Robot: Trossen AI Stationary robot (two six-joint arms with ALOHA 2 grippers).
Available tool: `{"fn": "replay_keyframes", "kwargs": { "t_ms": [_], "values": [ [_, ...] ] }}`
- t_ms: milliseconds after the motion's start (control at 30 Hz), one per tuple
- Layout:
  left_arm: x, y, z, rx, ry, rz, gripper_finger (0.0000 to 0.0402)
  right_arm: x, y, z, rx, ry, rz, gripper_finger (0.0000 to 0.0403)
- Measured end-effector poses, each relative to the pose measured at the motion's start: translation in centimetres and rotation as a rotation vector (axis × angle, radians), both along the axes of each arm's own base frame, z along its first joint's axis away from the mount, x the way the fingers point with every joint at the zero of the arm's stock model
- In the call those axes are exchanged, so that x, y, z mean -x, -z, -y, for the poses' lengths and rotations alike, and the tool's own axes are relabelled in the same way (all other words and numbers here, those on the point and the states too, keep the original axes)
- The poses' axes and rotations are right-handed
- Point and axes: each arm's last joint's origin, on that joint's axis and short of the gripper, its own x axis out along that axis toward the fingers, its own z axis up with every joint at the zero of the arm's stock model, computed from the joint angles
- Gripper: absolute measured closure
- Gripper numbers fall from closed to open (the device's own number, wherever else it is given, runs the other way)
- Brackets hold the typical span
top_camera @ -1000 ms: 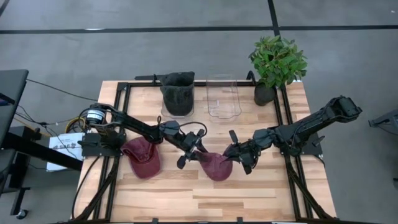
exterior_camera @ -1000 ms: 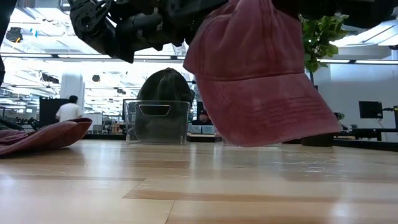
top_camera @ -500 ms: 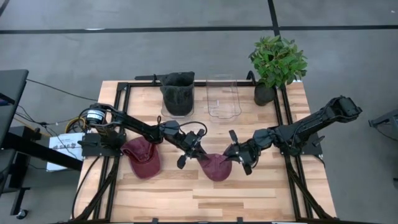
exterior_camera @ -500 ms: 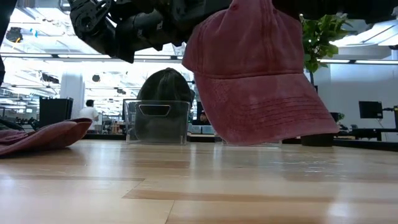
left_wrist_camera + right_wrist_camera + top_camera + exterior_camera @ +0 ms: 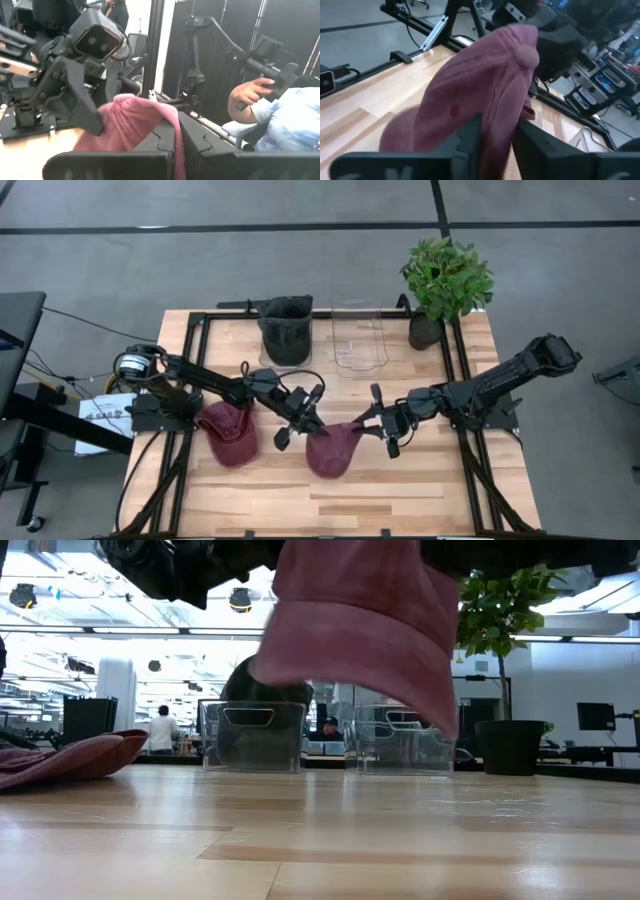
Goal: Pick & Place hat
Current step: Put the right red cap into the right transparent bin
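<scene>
The faded maroon hat (image 5: 332, 450) hangs bunched up above the middle of the counter (image 5: 400, 490), between both grippers: left gripper (image 5: 305, 426) fingers clenched on its 10 o'clock edge, right gripper (image 5: 372, 423) fingers opening at the 2 o'clock edge. Two maroon hats total; the second hat (image 5: 228, 432) lies flat out at 9 o'clock. Two clear bins at 12: the dark-filled bin (image 5: 285, 330) and the see-through bin (image 5: 358, 336). One plant (image 5: 444, 280) at 1 o'clock.

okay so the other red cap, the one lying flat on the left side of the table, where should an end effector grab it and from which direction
Probably by the brim. The second red cap lies flat on the table, its crown slumped, and the low view shows the brim lifted slightly off the wood. A level approach from the table's front edge should let one finger slide under it; both end effectors are busy with the lifted cap.
</scene>
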Motion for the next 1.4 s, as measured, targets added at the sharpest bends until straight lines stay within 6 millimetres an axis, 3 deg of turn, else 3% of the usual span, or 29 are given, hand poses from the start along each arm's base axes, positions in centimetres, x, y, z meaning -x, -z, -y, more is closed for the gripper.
{"fn": "replay_keyframes", "kwargs": {
  "t_ms": [233,400,600,733,900,1100,1400],
  "values": [
    [0.0,0.5,0.0,-0.007,-0.003,-0.052,0.0393,0.2,-0.4,-0.6,0.018,-0.022,0.036,0.0276],
    [-0.1,0.6,-0.1,-0.004,-0.010,-0.069,0.0395,0.9,-1.7,-0.5,0.027,0.114,0.108,0.0260],
    [-0.3,0.9,-1.7,0.063,-0.078,-0.142,0.0395,2.8,-3.6,-0.5,-0.001,0.288,0.173,0.0263],
    [-0.8,0.7,-3.1,0.085,-0.119,-0.195,0.0394,4.0,-4.3,-0.8,-0.061,0.283,0.182,0.0275],
    [-1.8,-1.1,-3.6,0.082,-0.097,-0.189,0.0395,4.9,-4.2,-1.2,-0.099,0.258,0.128,0.0291],
    [-3.1,-5.2,-4.1,0.072,0.082,-0.112,0.0395,5.6,-3.0,-1.9,-0.088,0.197,0.008,0.0301],
    [-4.1,-9.0,-8.9,0.058,-0.032,-0.170,0.0395,7.0,-2.2,-3.9,-0.103,0.082,-0.082,0.0301]
  ]
}}
